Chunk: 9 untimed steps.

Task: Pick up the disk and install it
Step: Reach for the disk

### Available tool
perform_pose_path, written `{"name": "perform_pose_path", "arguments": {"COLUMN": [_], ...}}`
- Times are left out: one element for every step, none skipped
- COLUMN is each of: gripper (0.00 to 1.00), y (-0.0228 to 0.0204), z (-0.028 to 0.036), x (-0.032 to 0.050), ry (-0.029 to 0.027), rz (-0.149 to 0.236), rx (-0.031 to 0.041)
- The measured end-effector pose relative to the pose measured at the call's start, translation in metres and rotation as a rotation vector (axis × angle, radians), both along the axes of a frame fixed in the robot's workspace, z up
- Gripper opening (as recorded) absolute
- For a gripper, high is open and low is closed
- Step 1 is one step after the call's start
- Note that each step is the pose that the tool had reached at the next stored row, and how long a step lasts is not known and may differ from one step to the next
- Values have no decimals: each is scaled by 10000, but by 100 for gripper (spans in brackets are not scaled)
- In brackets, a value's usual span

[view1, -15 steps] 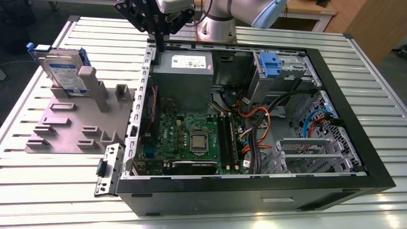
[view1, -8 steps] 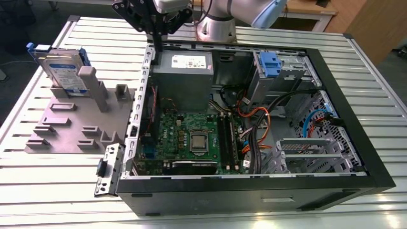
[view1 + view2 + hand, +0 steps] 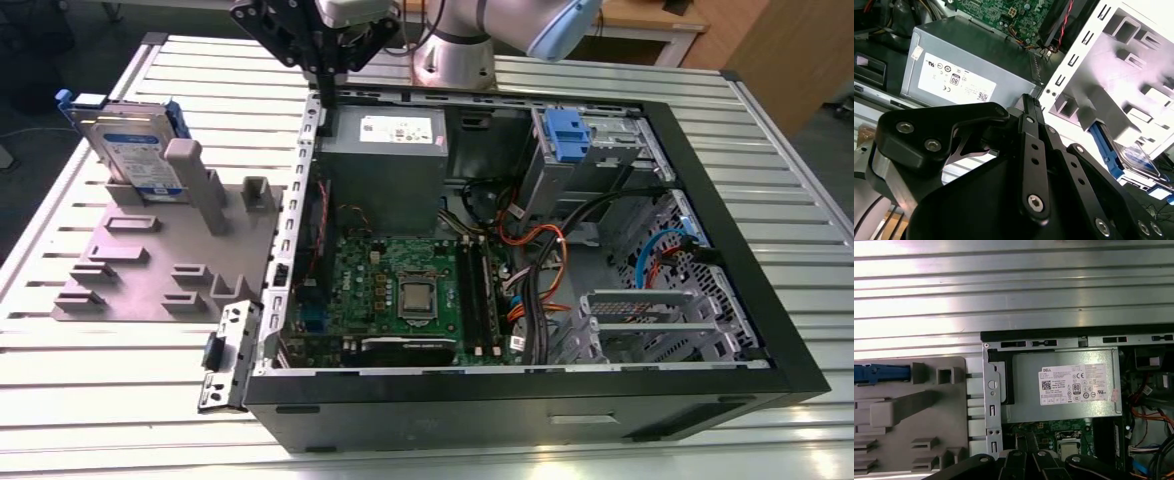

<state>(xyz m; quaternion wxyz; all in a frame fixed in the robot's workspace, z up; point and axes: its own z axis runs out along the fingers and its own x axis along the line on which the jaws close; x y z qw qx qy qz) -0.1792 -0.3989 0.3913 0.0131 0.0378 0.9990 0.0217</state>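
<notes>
The disk (image 3: 134,145) stands upright on edge in a slot of the grey holder (image 3: 147,260) at the exterior view's left. It is silver with a white-and-blue label and a blue bracket. In the second wrist view the disk (image 3: 1134,157) lies beyond the fingers, and in the first wrist view its blue bracket (image 3: 881,374) shows edge-on. My gripper (image 3: 324,68) hangs over the back wall of the open computer case (image 3: 694,200), to the right of the disk and apart from it. In the second wrist view the gripper (image 3: 1030,100) is shut with nothing between its fingers.
A grey power supply box (image 3: 387,140) sits in the case just below the gripper. Inside are a green motherboard (image 3: 400,290), loose cables, a blue-latched bay (image 3: 567,135) and a metal drive cage (image 3: 654,320). The ribbed metal table (image 3: 120,380) surrounds everything.
</notes>
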Motion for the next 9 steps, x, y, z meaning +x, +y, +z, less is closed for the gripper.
{"name": "perform_pose_path", "arguments": {"gripper": [11,11,11,11,11,11,11,11,11], "y": [0,0,0,0,0,0,0,0,0], "z": [0,0,0,0,-1,0,-1,-1,-1], "x": [-5,-10,-14,-19,-23,-28,-32,-36,-41], "ry": [0,0,1,0,0,0,0,1,1], "rz": [-1,0,0,-1,-1,-1,-1,-1,-1], "rx": [0,-1,-1,-1,0,-1,0,-1,-1]}}
